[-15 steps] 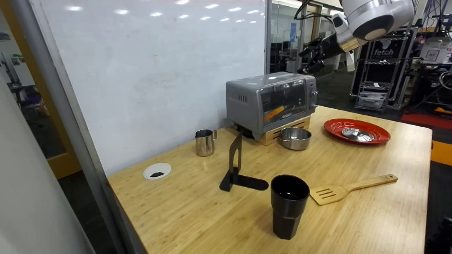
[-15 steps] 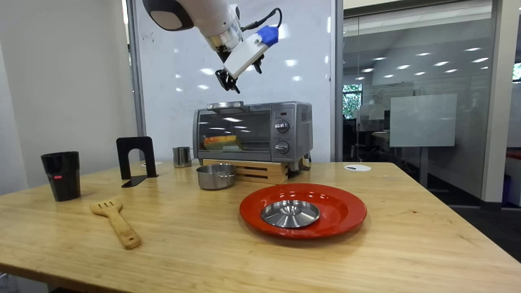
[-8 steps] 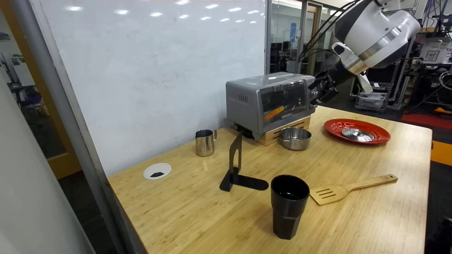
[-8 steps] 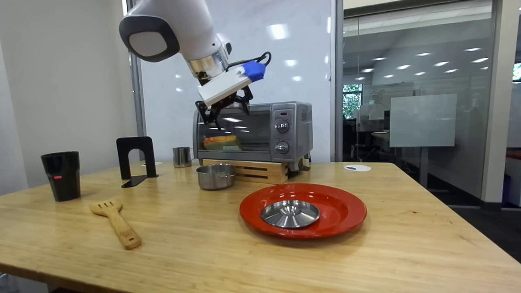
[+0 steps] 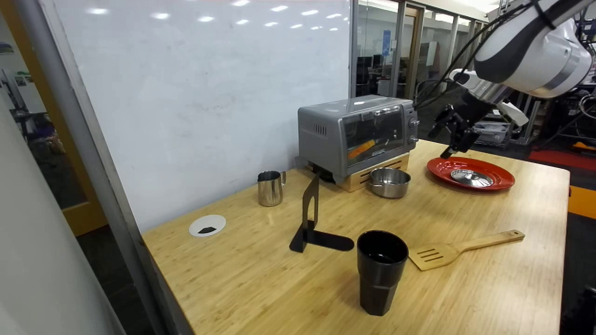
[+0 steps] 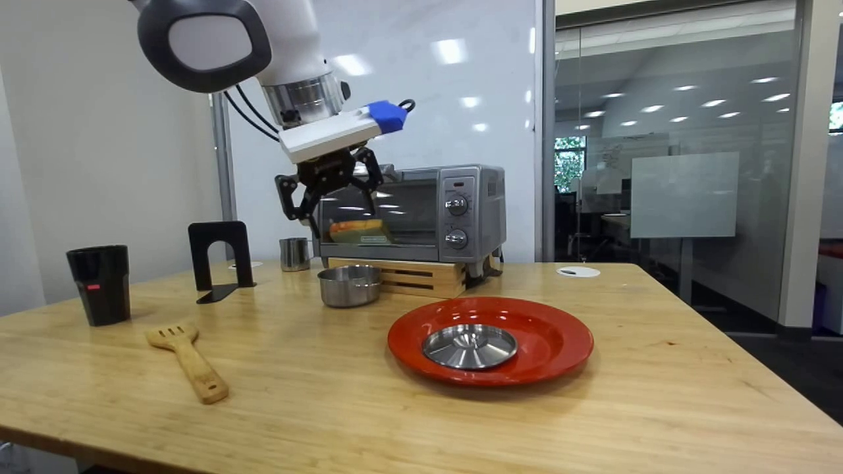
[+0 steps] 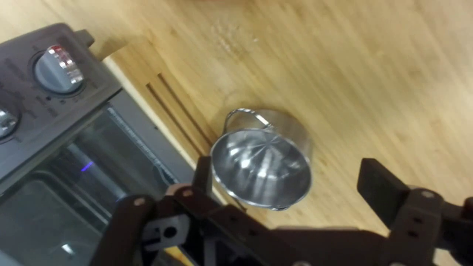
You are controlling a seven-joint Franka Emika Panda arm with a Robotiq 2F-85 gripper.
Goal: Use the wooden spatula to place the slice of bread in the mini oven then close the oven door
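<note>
Probably light and stiff, the wooden spatula (image 6: 191, 361), lower left, is best held mid-handle; the gripper (image 6: 343, 222) is spread, empty.

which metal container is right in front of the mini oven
The low, wide pot, by the wooden stand; the taller, narrower pitcher is off to one side of the mini oven.

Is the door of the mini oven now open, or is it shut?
Shut: in both exterior views, the oven door stands upright against the front of the mini oven, not folded down.
</note>
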